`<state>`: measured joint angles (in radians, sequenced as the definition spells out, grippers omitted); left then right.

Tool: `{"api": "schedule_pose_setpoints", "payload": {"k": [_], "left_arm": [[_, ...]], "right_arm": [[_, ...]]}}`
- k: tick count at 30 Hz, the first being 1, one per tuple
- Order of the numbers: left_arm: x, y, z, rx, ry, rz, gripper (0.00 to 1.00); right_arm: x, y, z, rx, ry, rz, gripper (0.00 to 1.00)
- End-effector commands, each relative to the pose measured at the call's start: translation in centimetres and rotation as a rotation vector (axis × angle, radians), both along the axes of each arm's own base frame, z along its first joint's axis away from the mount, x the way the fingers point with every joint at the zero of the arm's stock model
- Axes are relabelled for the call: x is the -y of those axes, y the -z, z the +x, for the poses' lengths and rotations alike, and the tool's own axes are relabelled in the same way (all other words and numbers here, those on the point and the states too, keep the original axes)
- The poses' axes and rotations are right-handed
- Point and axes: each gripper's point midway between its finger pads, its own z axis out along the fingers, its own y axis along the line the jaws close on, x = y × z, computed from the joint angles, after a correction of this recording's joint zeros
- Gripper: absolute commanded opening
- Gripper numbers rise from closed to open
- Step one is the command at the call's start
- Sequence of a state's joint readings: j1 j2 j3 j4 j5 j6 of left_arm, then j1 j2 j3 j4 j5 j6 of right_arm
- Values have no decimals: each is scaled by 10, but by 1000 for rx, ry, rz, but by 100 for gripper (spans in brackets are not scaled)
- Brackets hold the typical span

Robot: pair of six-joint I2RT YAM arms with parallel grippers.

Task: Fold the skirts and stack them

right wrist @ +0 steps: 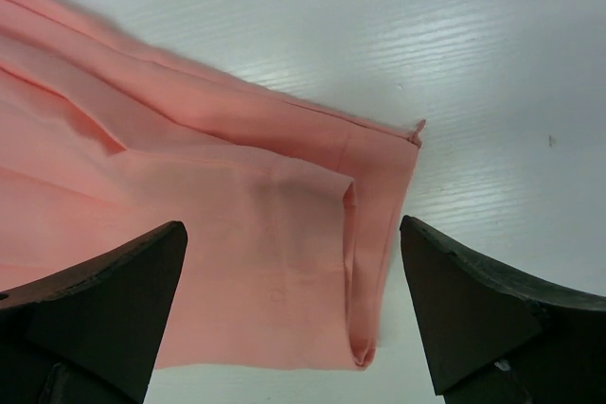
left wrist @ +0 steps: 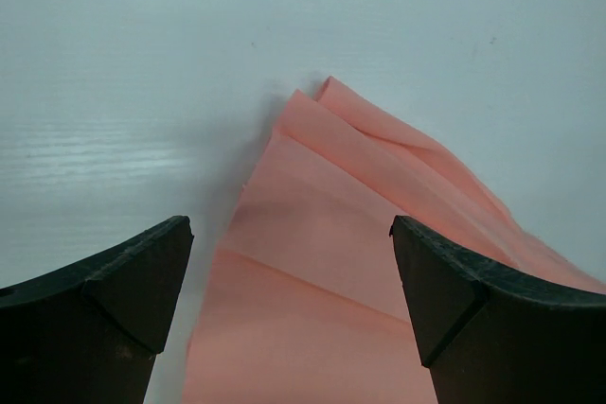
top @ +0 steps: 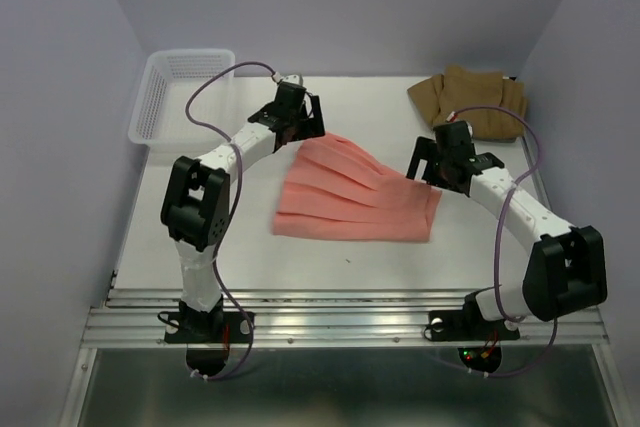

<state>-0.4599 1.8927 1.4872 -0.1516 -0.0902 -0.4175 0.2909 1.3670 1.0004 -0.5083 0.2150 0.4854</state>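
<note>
While both arms reach in over the white table (top: 300,267), the salmon-pink skirt (top: 355,195) lies spread flat near its middle, its pleats fanning from a narrow end at the right to a wide edge at the left. The left gripper (left wrist: 292,234) hangs above the far corner of the wide edge with its jaws spread wide, pink cloth showing between them and nothing clamped. The right gripper (right wrist: 294,238) stands just as wide over the skirt's far right corner, where the cloth is folded back on itself along the edge. Whether any fingertip touches the fabric I cannot tell. The tan-brown skirt (top: 468,99) sits in a crumpled heap at the table's far right corner, apart from the pink one. A white lattice basket (top: 160,97) rests at the far left corner.
</note>
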Motion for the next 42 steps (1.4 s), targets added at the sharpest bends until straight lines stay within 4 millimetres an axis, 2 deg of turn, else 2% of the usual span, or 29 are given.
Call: {"api": "schedule_pose_setpoints", "payload": {"k": [1, 3, 4, 8, 10, 11, 12, 14, 15, 16, 17, 18, 19, 20, 22, 23, 27, 28, 30, 31, 32, 34, 38, 42], "left_arm": [[-2, 18, 13, -43, 36, 60, 99], [-2, 25, 19, -50, 37, 56, 99], [-1, 38, 20, -71, 40, 60, 99], [1, 53, 28, -94, 53, 31, 98], [1, 58, 30, -98, 56, 25, 91], [9, 60, 29, -109, 89, -5, 86], [10, 62, 28, -112, 98, -13, 74], [16, 63, 27, -114, 120, -33, 63], [16, 63, 27, -113, 118, -39, 47], [16, 63, 27, -112, 117, -40, 38], [16, 62, 26, -110, 115, -41, 28], [16, 61, 27, -109, 111, -41, 6], [14, 58, 27, -105, 106, -37, 0], [13, 55, 27, -100, 101, -36, 0], [11, 46, 28, -80, 102, -30, 0], [11, 35, 28, -60, 100, -35, 0], [13, 4, 23, 4, 123, -72, 0], [14, -13, 23, 42, 127, -91, 0], [16, -23, 16, 59, 144, -112, 0], [17, -37, 15, 91, 151, -126, 0], [18, -40, 13, 100, 154, -128, 0], [19, -50, 13, 125, 160, -137, 0], [26, -52, 16, 126, 181, -153, 0], [31, -37, 22, 104, 190, -147, 0]], "right_arm": [[10, -5, 19, 22, -56, 51, 100], [7, 2, 22, 12, -83, 76, 100], [4, 7, 23, -2, -103, 78, 100], [2, 19, 32, -21, -104, 114, 97], [-2, 22, 35, -29, -117, 132, 95], [-4, 27, 37, -44, -115, 140, 92], [-5, 29, 37, -51, -118, 143, 89], [-8, 36, 35, -72, -129, 158, 79], [-10, 38, 34, -77, -133, 163, 76], [-10, 40, 33, -84, -134, 166, 70], [-10, 43, 32, -92, -127, 168, 48], [-10, 46, 31, -101, -125, 168, 36], [-6, 46, 32, -99, -99, 160, 26], [-5, 44, 32, -93, -89, 155, 16], [-3, 32, 37, -58, -77, 151, 14], [-2, 27, 38, -44, -76, 149, 11], [-8, 1, 37, 9, -108, 174, 9], [-9, -9, 35, 33, -115, 184, 9], [-9, -17, 31, 49, -114, 190, 8], [-7, -22, 30, 64, -108, 188, 8], [-6, -30, 28, 84, -105, 185, 8], [4, -33, 26, 91, -60, 172, 8], [12, -30, 24, 83, -37, 178, 8], [30, -13, 26, 44, 25, 150, 8]]}}
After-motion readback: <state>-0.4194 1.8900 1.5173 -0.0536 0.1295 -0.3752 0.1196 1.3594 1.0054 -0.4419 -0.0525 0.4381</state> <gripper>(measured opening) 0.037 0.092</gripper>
